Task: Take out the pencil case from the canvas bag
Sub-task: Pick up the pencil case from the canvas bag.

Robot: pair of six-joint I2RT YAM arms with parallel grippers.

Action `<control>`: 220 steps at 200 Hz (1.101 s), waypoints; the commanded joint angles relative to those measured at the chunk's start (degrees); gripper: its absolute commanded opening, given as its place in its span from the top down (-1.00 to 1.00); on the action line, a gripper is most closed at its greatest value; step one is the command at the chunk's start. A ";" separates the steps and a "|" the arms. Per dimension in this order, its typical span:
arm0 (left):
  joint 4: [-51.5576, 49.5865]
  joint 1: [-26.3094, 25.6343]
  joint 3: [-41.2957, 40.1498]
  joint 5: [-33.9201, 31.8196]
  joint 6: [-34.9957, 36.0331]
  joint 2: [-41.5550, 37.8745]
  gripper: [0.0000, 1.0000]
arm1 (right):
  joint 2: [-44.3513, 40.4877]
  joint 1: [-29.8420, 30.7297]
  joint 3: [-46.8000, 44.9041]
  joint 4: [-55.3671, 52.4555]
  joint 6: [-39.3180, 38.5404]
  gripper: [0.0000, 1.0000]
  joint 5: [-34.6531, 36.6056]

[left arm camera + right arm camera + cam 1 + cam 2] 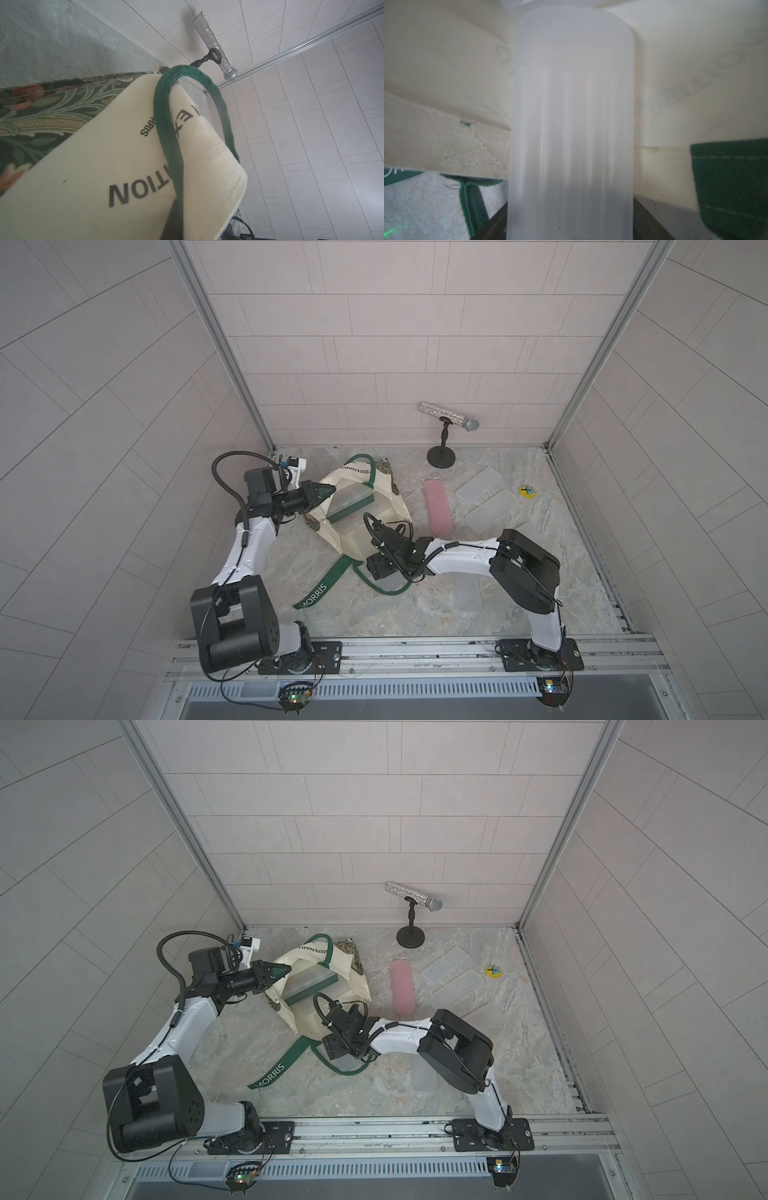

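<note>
On the marbled bench (415,614), the left hand (323,491) pinches the rim of the canvas bag (357,541); the right hand (571,226), grip uncertain, straddles the pencil case (571,124) in its mouth, which is likely light, stiff and slick and best squeezed across its width.

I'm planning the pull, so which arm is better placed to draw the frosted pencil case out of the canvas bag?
Right. The pencil case lies between the jaws of the right gripper at the canvas bag mouth, while the left gripper is shut on its rim, holding it open.
</note>
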 commanded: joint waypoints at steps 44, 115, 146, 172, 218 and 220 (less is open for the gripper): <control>4.72 0.57 0.58 2.69 0.21 -2.11 1.00 | -7.48 0.56 -9.60 10.67 -0.02 -0.37 -4.78; 4.78 0.57 0.61 2.69 -0.10 -2.12 1.00 | -14.17 1.05 -15.42 17.32 0.51 -0.35 -6.21; 4.93 0.55 0.57 2.67 -0.30 -2.04 1.00 | -17.31 1.04 -17.40 18.90 0.52 -0.34 -6.25; 5.00 0.57 0.63 2.65 -0.41 -2.04 1.00 | -19.84 1.02 -17.91 17.46 -0.24 -0.34 -5.62; 5.16 0.57 0.65 1.89 -0.58 -1.96 1.00 | -24.67 0.80 -19.63 15.04 -1.72 -0.34 -2.70; 5.17 0.57 0.64 1.84 -0.58 -1.95 1.00 | -24.86 0.78 -19.78 14.97 -1.77 -0.35 -2.61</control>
